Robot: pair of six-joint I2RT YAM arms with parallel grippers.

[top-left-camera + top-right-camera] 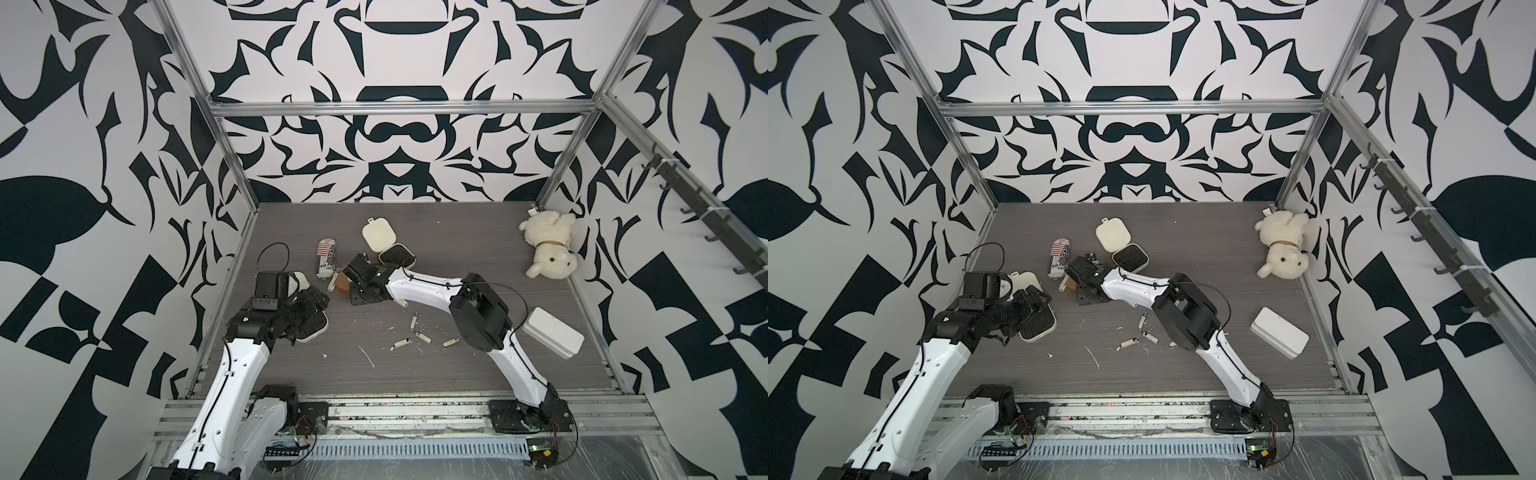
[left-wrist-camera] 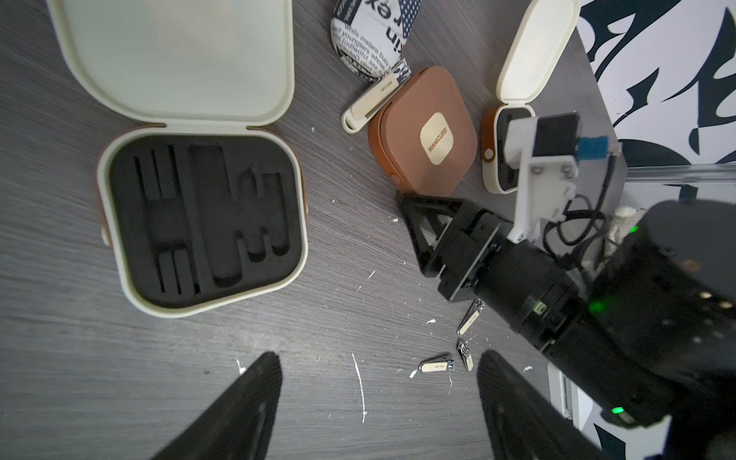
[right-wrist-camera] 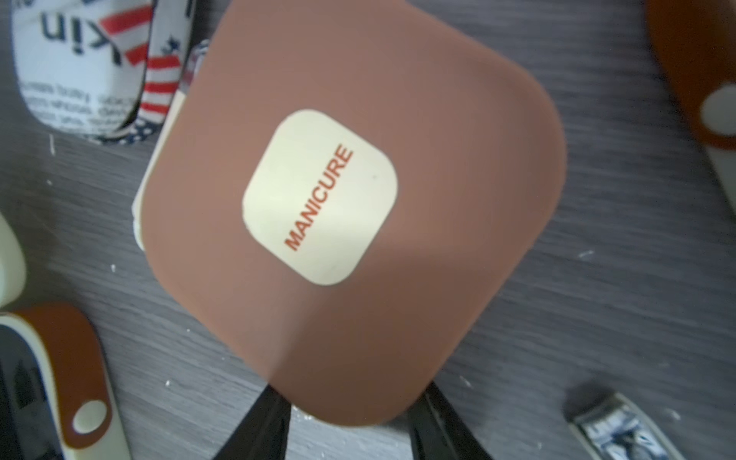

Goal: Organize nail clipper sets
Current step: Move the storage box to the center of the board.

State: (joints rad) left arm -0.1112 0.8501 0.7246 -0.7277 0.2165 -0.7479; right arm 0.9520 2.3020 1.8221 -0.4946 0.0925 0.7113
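Our right pincer (image 3: 352, 398) straddled the near corner of the closed brown case (image 3: 358, 199), with one finger along each edge. The jaws stood partly apart, and we could not tell whether they pressed on the case or only flanked it. The case lay on the grey tabletop (image 2: 79, 358) with its cream MANICURE label facing up. A long cream clipper (image 2: 368, 103) lay against its far edge, and the clipper's other end reached the crushed can (image 2: 370, 36).

Our left pincer (image 2: 377, 356) was released, its fingers spread wide with nothing between them, above bare tabletop. Just beside it sat an open cream case (image 2: 179, 59) with its lid laid back flat. The slots of its black insert (image 2: 199, 215) were all empty.

Beyond the brown case a second cream case (image 1: 377, 235) also stood open, partly hidden by the right wrist. A few small metal clippers (image 2: 436, 364) lay loose on the tabletop between the two arms, outside every case.

In both top views a white box (image 1: 552, 332) rested near the right arm, and a plush dog (image 1: 548, 249) lay in the far corner, well apart from the cases.
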